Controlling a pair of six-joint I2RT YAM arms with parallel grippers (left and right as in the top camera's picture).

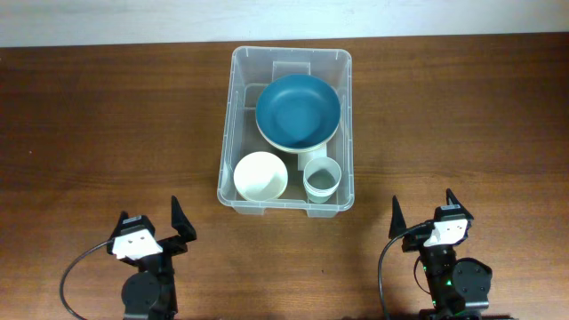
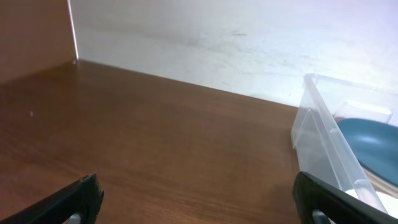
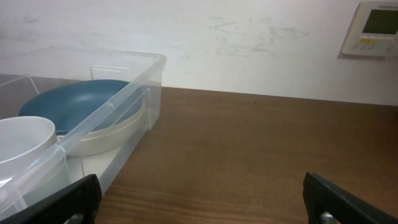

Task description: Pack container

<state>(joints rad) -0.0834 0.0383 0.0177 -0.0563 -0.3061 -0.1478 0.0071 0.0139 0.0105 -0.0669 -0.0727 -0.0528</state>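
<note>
1. Overhead: container (image 1: 228,133) mid-counter (image 1: 89,133), long axis running away from the arms. Left hand (image 1: 151,218) and right hand (image 1: 424,209) both spread apart, empty, about equally near.
2. Left wrist: container (image 2: 323,134) ahead-right.
3. Right wrist: container (image 3: 124,99) ahead-left.

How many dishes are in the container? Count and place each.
4: blue bowl at the back, cream dish under it, white bowl near-left, cup near-right. More may be nested unseen.

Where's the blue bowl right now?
Overhead, the blue bowl sits in the far half of the container, a little right of centre, just behind the white bowl and the cup.
</note>
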